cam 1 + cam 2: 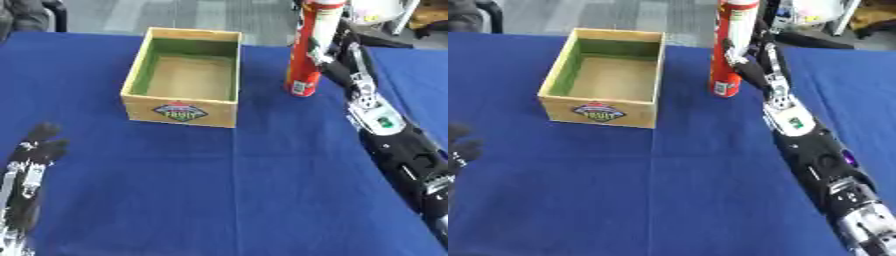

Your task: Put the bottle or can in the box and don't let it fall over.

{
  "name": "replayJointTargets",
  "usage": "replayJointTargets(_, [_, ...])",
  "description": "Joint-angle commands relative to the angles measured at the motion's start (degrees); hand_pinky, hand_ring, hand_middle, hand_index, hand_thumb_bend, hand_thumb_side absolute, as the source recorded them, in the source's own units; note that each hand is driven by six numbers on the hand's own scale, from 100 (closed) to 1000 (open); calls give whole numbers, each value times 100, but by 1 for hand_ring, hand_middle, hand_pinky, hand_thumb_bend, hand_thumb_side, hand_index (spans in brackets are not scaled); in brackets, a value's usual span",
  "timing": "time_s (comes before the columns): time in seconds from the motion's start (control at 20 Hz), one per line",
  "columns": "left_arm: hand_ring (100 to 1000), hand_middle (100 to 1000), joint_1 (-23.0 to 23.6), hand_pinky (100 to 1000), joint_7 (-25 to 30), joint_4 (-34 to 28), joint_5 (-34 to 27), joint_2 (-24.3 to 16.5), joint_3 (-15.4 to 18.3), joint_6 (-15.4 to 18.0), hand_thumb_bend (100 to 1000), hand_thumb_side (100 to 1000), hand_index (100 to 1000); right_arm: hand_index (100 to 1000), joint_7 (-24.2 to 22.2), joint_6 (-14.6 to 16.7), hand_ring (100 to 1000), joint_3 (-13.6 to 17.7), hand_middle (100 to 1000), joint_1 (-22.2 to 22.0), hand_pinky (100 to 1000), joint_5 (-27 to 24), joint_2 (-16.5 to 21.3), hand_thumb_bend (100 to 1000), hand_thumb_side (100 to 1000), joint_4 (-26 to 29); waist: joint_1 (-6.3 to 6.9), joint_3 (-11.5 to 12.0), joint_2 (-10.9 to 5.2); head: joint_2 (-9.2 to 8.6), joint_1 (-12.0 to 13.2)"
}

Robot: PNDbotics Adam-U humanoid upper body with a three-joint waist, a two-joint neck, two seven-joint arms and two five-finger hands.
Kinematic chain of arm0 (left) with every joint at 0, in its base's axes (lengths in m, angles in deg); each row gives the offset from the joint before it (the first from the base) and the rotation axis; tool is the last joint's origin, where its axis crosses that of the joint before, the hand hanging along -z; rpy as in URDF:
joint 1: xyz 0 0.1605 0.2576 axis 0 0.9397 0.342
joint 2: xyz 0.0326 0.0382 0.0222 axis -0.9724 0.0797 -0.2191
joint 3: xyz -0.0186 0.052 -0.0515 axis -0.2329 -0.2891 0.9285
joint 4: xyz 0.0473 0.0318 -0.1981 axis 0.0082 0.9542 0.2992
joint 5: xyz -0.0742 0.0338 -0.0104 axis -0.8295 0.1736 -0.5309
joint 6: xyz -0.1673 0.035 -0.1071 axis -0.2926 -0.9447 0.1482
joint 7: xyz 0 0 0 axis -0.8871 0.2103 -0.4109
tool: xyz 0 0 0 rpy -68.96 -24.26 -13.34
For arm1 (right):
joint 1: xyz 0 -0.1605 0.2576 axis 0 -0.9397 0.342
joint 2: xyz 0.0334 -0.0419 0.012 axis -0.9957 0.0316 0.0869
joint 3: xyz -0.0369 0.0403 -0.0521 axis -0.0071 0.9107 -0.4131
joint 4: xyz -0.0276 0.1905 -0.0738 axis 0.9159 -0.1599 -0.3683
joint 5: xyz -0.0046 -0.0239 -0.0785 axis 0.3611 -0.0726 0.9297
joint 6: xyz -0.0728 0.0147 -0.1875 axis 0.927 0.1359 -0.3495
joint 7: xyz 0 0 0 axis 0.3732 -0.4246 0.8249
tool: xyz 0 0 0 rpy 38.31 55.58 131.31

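**Q:** What does the figure show, and what are your fingers doing?

**A:** Your right hand [750, 62] has its fingers curled round the tall red can [308, 50], which stands upright on the blue tablecloth [262, 190]. The can's base appears to touch the cloth; whether it has lifted slightly cannot be told. The open wooden box [185, 75] lies to the left of your gripping fingers, near but apart from the can, with nothing visible inside it. Your left hand [37, 150] rests by the lower left edge, fingers relaxed and holding nothing.

**Q:** How do you carry out this step well?

**A:** The can is tall and narrow, so it is likely to tip if tilted. Your fingers sit around its middle and upper part; hold that height, since a low grip would probably let the top sway. Raise the can straight up until its base would clear the box rim nearest your fingers, then move it leftward, keeping its axis vertical.

**Q:** And the release?

**A:** Lower it over the centre of the box floor, away from the walls. Uncurl your fingers only once the base sits flat, then draw them back toward the right without brushing the can.
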Motion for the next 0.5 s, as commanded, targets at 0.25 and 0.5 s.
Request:
replayJointTargets(0.25, [822, 848, -93, 857, 20, -123, -9, -33, 2, 14, 437, 755, 944, 1000, 51, 30, 942, 63, 938, 207, 865, 57, 113, 360, 388, -36, 2, 35, -68, -101, -21])
replayJointTargets(0.5, [822, 848, -100, 857, 20, -123, -9, -35, 1, 15, 437, 755, 944, 1000, 112, 24, 939, 83, 936, 247, 865, 77, 116, 365, 379, -107, -9, 53, -66, -109, -17])
